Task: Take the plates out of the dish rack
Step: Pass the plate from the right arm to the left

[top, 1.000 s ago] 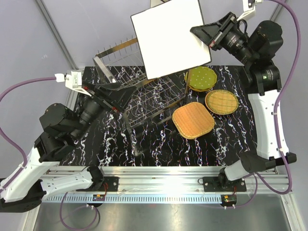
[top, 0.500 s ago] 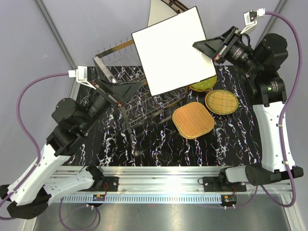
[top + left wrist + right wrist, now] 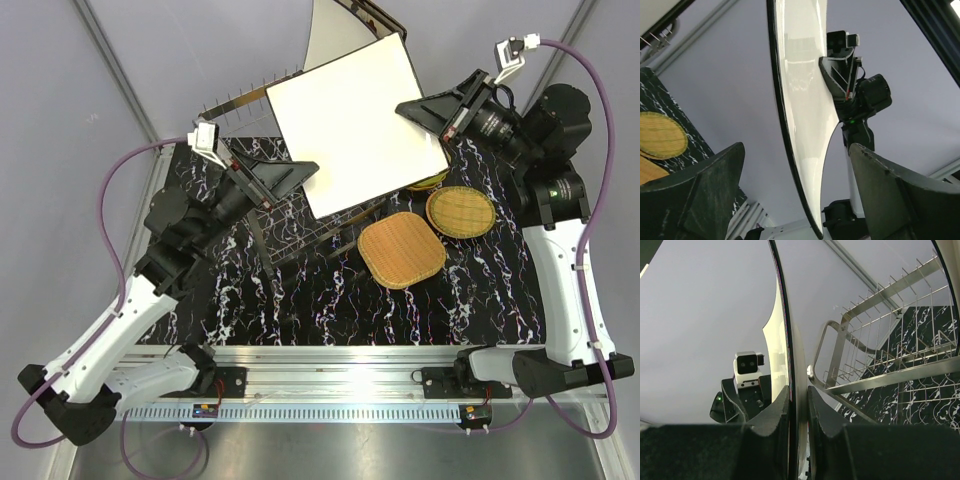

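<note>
My right gripper [image 3: 410,108] is shut on the right edge of a large cream square plate [image 3: 350,125] and holds it tilted in the air above the chrome dish rack [image 3: 310,228]. The right wrist view shows its fingers [image 3: 775,415] clamped on the plate's rim [image 3: 799,365]. My left gripper [image 3: 300,178] is open at the plate's lower left edge. In the left wrist view the plate [image 3: 802,125] stands edge-on between the spread fingers [image 3: 700,195]. Another cream plate [image 3: 335,30] stands at the rack's back.
A square wicker plate [image 3: 400,250] and a round wicker plate [image 3: 460,212] lie on the black marbled table [image 3: 330,300] right of the rack. A green dotted plate [image 3: 432,180] lies behind them, mostly hidden under the held plate. The rack's wires [image 3: 880,355] show in the right wrist view.
My left arm has reached right, bringing its open jaws around the plate's left edge. My right gripper has shifted the plate slightly left and down.
</note>
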